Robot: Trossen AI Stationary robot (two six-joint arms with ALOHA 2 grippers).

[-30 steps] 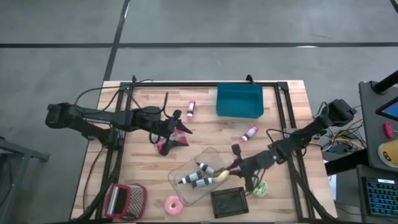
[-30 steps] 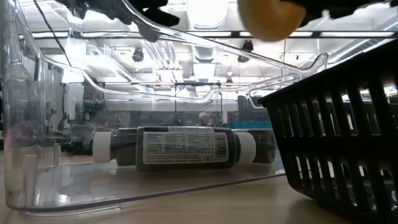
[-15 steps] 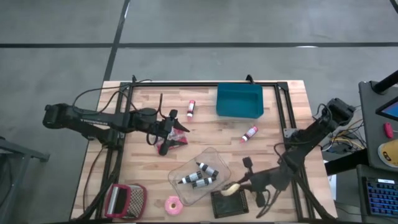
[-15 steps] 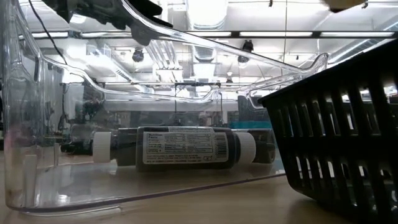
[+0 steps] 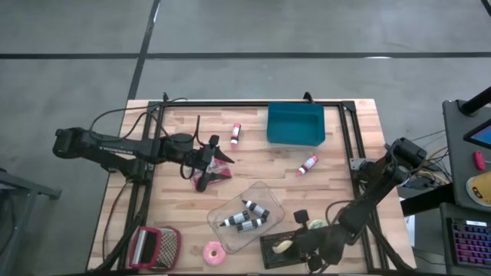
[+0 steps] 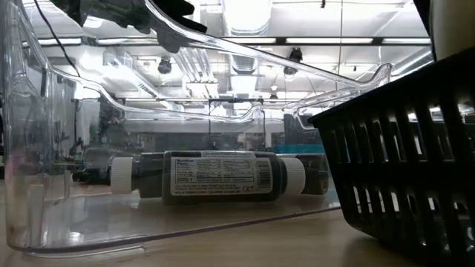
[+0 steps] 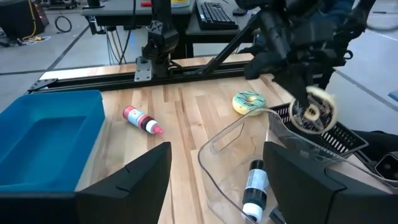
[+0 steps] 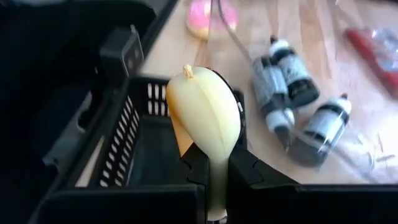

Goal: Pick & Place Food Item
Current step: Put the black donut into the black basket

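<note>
A pale yellow banana (image 8: 205, 118) hangs over the black slotted basket (image 5: 285, 251) near the table's front edge, with my right gripper (image 5: 294, 243) shut on it. In the left wrist view the banana (image 7: 316, 109) shows above the basket (image 7: 333, 135). The low view catches only a pale piece of it (image 6: 453, 30) over the basket's wall (image 6: 401, 170). My left gripper (image 5: 224, 156) stands open at the table's left middle, above a red packet (image 5: 213, 176), with nothing between its fingers. My right gripper pinches the banana's narrow end (image 8: 217, 183) between its two fingers (image 8: 196, 167). The fingers slant downward, coming from the table's right side. The banana juts forward beyond the fingertips, its stub end (image 8: 186, 71) farthest out, lifted clear above the basket's open top.
A clear tub (image 5: 247, 215) holding dark bottles (image 5: 253, 208) lies just left of the basket. A blue bin (image 5: 295, 124) stands at the far edge. Two pink-capped bottles (image 5: 235, 133) (image 5: 308, 163), a green doughnut (image 5: 317, 226), a pink doughnut (image 5: 212, 251) and a red grater (image 5: 153, 245) lie about.
My right gripper has carried the banana from the clear tub's right rim toward the table's near edge, over the black basket, sinking a little and rolling its wrist. It has stayed shut on the banana.
</note>
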